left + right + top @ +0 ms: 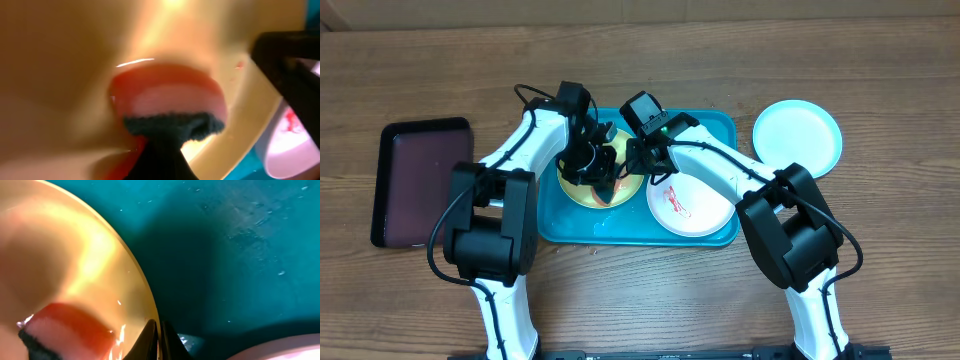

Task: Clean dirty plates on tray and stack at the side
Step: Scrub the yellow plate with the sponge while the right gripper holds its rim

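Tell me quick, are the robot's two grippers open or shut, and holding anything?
Left gripper: jaws shut on the sponge.
Right gripper: jaws shut on the rim of the yellow plate.

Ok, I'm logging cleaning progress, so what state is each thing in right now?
yellow plate: on the tray, sponge pressed on it
white plate: on the tray, red smears, untouched
light blue plate: off the tray, on the table, looks clean
turquoise tray: holds two plates, droplets on it
sponge: gripped, against the yellow plate
left fingers: shut on sponge
right fingers: shut on yellow plate's rim
maroon tray: untouched
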Robot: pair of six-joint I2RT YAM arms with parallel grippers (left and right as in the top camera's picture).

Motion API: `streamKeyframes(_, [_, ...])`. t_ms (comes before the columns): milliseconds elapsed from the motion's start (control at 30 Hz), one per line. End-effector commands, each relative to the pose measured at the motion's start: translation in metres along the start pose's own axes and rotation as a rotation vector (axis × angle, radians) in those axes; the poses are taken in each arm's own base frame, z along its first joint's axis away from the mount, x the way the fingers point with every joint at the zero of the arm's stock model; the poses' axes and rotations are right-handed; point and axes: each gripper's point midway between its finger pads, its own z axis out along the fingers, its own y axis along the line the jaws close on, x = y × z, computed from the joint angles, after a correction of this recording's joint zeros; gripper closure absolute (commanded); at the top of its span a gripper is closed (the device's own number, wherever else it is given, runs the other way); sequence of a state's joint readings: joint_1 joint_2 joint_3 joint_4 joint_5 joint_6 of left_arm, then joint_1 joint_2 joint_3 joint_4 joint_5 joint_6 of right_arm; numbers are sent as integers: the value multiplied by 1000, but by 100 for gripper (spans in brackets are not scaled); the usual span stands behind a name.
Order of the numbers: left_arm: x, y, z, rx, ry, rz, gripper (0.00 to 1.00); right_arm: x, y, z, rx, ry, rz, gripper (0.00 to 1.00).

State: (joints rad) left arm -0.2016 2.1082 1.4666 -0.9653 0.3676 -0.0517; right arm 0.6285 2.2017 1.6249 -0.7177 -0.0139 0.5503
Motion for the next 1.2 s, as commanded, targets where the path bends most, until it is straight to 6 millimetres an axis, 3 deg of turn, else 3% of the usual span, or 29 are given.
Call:
streamKeyframes(0, [21, 71, 5, -360, 73, -145, 96, 2, 0, -1, 7, -8, -2, 96])
streamKeyframes(167, [19, 116, -18, -568, 15, -280, 96, 2, 0, -1, 8, -8, -2, 96])
streamKeyframes(367, [-4, 127, -38, -580, -104, -429, 96, 2, 0, -1, 8, -8, -2, 96])
streamKeyframes(467, [-23, 112, -39, -488, -153, -419, 96, 2, 0, -1, 7, -9, -2, 96])
streamKeyframes(600, [-49, 74, -25, -258, -199, -349, 96, 2, 0, -1, 7, -10, -2, 96])
streamKeyframes(733, [-61, 47, -16, -114, -218, -319, 96, 2, 0, -1, 7, -9, -2, 96])
streamKeyframes(933, [-58, 21, 4, -23, -169, -261, 96, 2, 0, -1, 7, -9, -2, 96])
streamKeyframes(1100, [-50, -14, 8, 111, -122, -32, 96, 2, 0, -1, 6, -9, -2, 96])
streamKeyframes(1167, [-44, -17, 8, 128, -102, -10, 96, 2, 0, -1, 6, -9, -2, 96])
